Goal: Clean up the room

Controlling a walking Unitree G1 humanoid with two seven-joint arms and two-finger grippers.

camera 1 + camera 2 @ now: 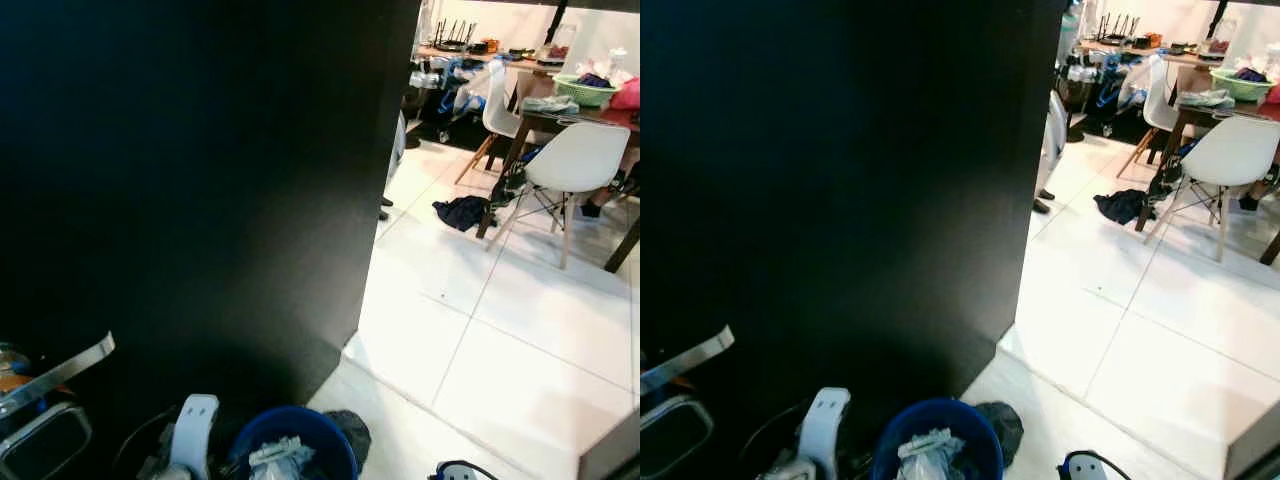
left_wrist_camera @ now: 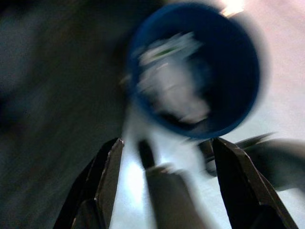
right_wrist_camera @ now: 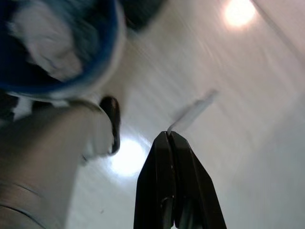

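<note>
The left gripper [image 2: 164,183] hangs with its two black fingers spread wide apart and nothing between them. The right gripper [image 3: 174,183] has its fingers pressed together, pinching a thin white scrap of paper [image 3: 193,113] that sticks out past the tips, blurred by motion.

Just beyond both grippers, on the floor, stands a round blue bin [image 1: 295,440] with smooth plastic walls. It holds crumpled white trash [image 1: 280,458], seemingly paper or thin plastic. A dark, soft bundle [image 1: 352,432] lies against the bin's right side.

To the robot's left a tall, flat black panel [image 1: 200,180] blocks much of the head views. To its right, glossy white floor tiles [image 1: 520,330] with thin grout lines run toward a dining area. There, a dark blue garment [image 1: 462,212] lies in a crumpled heap on the tiles, beside the leg of a dark wooden table [image 1: 570,118]. A white moulded chair [image 1: 577,160] on slim wooden legs stands next to it, and a green basket [image 1: 584,91] sits on the table.

The garment looks soft, limp and light; it would likely drape and trail when lifted. Pinching a raised fold near its middle seems the best hold. The paper scrap is likely very light and flimsy, easily dropped.
</note>
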